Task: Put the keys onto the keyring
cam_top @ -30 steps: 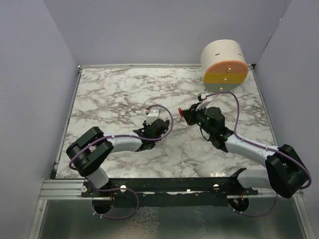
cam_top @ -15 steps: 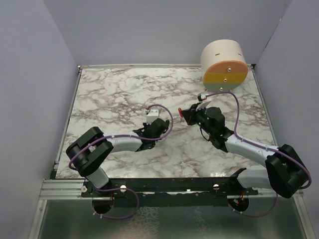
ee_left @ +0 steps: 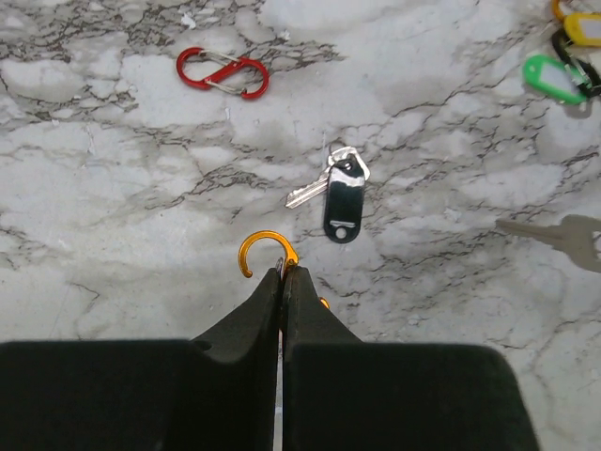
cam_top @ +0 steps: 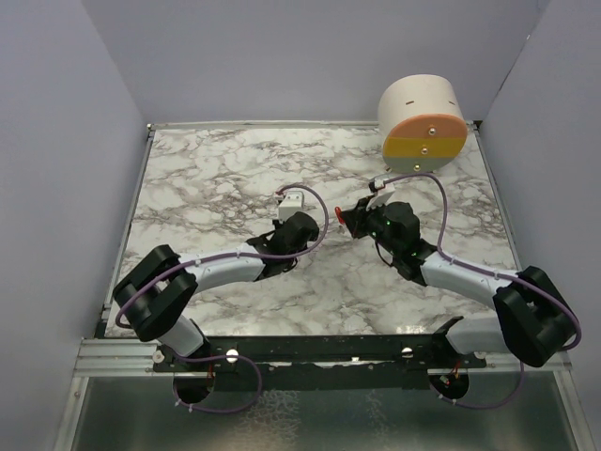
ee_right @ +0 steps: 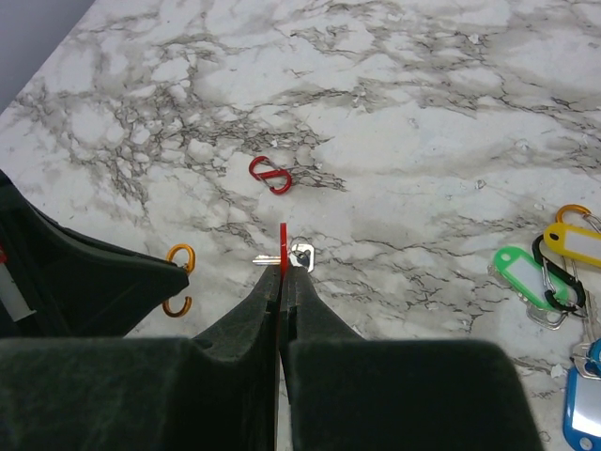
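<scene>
My left gripper (ee_left: 283,272) is shut on an orange S-shaped keyring loop (ee_left: 267,248), whose open hook sticks out past the fingertips above the marble. The same orange loop (ee_right: 178,279) shows left of my right gripper (ee_right: 283,280), which is shut on a thin red key head (ee_right: 282,242) seen edge-on. A silver key with a ring (ee_right: 293,256) sits right at those tips; I cannot tell whether it hangs from the red head or lies below. A key with a black tag (ee_left: 343,195) lies on the table ahead of the left gripper. From above the two grippers are close together mid-table, with the red head (cam_top: 340,212) between them.
A red S-shaped loop (ee_left: 223,72) lies alone farther out on the marble. Green (ee_right: 519,272), yellow (ee_right: 573,242) and blue (ee_right: 584,404) tagged keys bunch with a black clip (ee_right: 556,268) to the right. A cream cylinder (cam_top: 423,122) stands at the back right corner, with walls on three sides.
The left gripper has closed on the orange loop and moved up and toward the right gripper. The right gripper has barely moved, still holding the red head.
</scene>
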{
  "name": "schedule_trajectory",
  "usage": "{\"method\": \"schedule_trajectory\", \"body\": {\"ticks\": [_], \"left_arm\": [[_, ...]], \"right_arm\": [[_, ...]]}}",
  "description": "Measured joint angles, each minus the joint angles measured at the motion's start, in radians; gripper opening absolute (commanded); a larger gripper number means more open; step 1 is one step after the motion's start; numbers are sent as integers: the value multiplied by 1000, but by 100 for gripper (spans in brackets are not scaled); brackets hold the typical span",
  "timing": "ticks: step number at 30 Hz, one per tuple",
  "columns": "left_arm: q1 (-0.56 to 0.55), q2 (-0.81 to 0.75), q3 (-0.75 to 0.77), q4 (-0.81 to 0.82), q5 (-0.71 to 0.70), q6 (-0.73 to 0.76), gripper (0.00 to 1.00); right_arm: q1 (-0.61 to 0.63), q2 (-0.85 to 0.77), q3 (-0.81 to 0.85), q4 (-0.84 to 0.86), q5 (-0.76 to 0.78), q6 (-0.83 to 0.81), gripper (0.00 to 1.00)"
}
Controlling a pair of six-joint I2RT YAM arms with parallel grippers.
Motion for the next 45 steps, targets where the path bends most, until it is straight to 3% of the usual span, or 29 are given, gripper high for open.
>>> {"method": "schedule_trajectory", "body": {"ticks": [45], "left_arm": [[-53,-1,111,120,74,-9,0]], "right_arm": [[15,94,29,57,-3,62,1]]}}
